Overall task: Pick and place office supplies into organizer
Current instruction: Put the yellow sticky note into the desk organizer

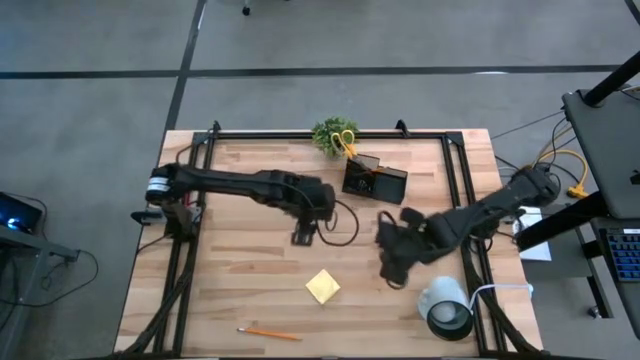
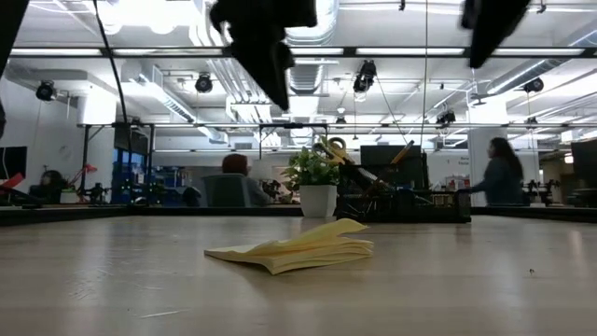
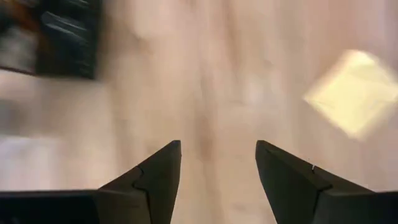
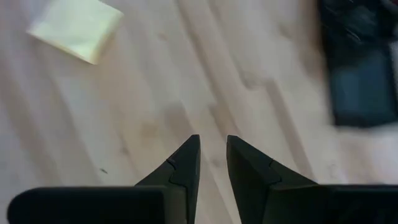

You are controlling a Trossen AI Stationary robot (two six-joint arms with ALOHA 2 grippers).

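Note:
The black mesh organizer (image 1: 376, 181) stands at the table's far middle, with yellow-handled scissors (image 1: 345, 141) sticking up out of it. A yellow sticky-note pad (image 1: 322, 287) lies flat on the wood toward the near side, its top sheets curling up (image 2: 298, 250). An orange pencil (image 1: 270, 332) lies by the near edge. My left gripper (image 3: 217, 149) hovers open and empty above the table's middle (image 1: 303, 237), left of the organizer. My right gripper (image 4: 213, 142) hangs right of the pad (image 1: 392, 270), its fingers a narrow gap apart with nothing between them.
A small green plant (image 1: 329, 134) stands beside the organizer at the far edge. A white lamp sits at the near right corner. People show in the room beyond the table.

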